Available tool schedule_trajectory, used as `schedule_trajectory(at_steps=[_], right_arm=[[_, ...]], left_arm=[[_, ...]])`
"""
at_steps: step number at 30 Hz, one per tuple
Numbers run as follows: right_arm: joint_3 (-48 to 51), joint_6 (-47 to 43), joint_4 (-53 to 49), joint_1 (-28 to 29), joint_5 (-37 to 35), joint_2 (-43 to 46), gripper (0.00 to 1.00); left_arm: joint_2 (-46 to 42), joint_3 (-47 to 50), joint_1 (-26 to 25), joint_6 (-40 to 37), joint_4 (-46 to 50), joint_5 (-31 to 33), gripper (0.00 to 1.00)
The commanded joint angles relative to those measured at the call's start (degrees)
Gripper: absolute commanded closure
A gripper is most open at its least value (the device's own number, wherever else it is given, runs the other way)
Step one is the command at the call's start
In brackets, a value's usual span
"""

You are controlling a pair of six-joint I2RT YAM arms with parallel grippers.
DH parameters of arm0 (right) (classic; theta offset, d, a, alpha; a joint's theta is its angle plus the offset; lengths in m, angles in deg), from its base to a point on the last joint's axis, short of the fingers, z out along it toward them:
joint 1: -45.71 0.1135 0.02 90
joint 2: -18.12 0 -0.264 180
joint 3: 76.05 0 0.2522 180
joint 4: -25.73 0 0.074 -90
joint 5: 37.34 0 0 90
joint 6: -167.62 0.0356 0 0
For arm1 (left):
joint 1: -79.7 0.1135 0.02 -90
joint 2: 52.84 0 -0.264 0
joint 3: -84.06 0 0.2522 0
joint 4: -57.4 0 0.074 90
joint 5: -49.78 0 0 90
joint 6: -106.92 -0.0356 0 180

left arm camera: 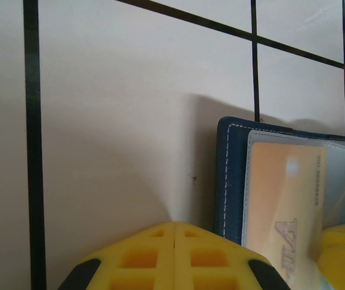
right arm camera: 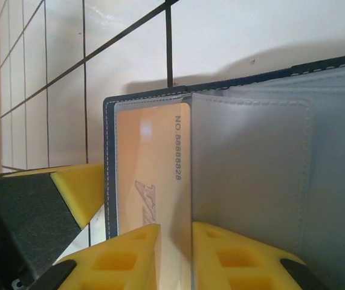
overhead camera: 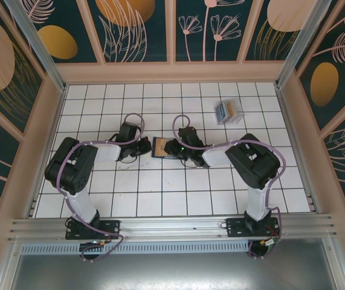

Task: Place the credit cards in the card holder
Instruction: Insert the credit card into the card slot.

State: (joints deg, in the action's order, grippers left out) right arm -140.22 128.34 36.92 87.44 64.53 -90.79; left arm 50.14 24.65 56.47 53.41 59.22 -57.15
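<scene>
One orange card [right arm camera: 151,163] partly inside card holder [left arm camera: 229,181]; we see right tool [right arm camera: 191,257] part open over it, left tool [left arm camera: 175,257] closed, empty; we judge next: push home.

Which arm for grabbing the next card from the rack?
Right, probably. The rack sits on its side of the table, far right; the right gripper is nearer. The left gripper sits beside the card holder, at its left edge.

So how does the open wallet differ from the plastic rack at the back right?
The wallet is dark navy; the rack is clear-grey plastic. The wallet lies open mid-table; the rack sits apart, far right. The wallet shows one orange card behind a clear sleeve; the rack holds several cards. Both hold cards.
</scene>
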Motion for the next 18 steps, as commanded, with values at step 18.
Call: schedule_trajectory(at_steps=[18], right_arm=[[-6.50,-7.94,-11.31,1.52,-0.70,-0.15,0.65]], left_arm=[[3.38,-0.49,-1.22,-0.01,4.70,-2.12,0.91]])
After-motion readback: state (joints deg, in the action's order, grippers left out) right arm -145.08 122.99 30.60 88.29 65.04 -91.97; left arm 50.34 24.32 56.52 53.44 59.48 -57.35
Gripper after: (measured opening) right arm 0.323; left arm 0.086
